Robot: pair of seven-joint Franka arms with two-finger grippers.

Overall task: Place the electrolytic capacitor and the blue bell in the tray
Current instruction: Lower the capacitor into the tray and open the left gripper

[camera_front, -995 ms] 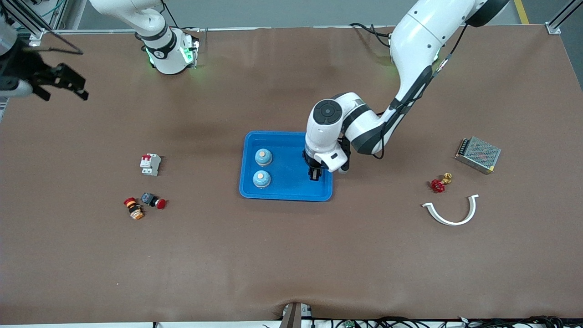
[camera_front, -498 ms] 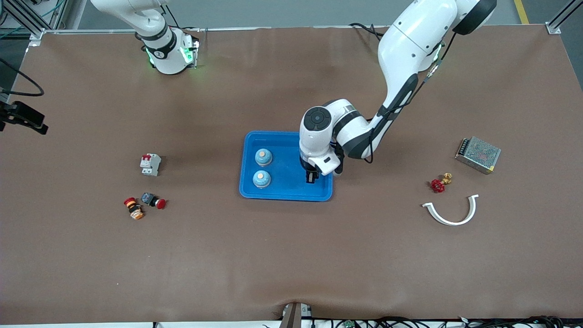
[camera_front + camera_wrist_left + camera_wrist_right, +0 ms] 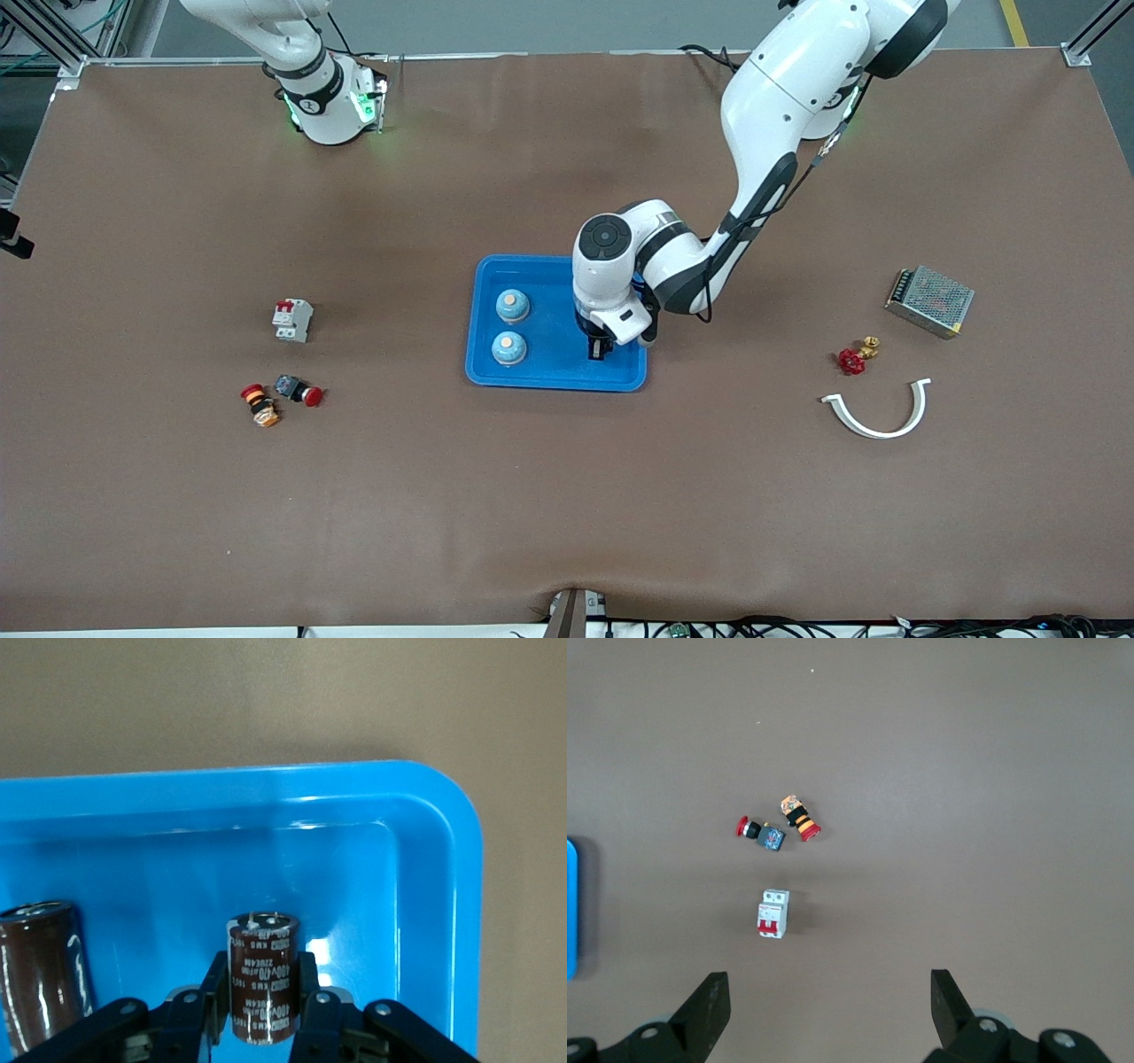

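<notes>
The bright blue tray (image 3: 554,374) lies mid-table and holds two blue bells (image 3: 512,306) (image 3: 508,348). My left gripper (image 3: 600,349) is low inside the tray, at the side toward the left arm's end. In the left wrist view my left gripper (image 3: 261,974) is shut on a dark brown electrolytic capacitor (image 3: 263,970), held on its side over the tray's floor near its rim (image 3: 461,868). A second brown capacitor (image 3: 40,979) lies in the tray beside it. My right gripper (image 3: 824,992) is open and empty, high over the right arm's end of the table.
A white circuit breaker (image 3: 292,320) and two red push buttons (image 3: 299,390) (image 3: 260,405) lie toward the right arm's end. A red valve (image 3: 853,357), a white curved piece (image 3: 877,412) and a metal power supply (image 3: 929,300) lie toward the left arm's end.
My left gripper has shifted with the capacitor a little toward the bells inside the tray. My right gripper has drawn away and almost left the front view.
</notes>
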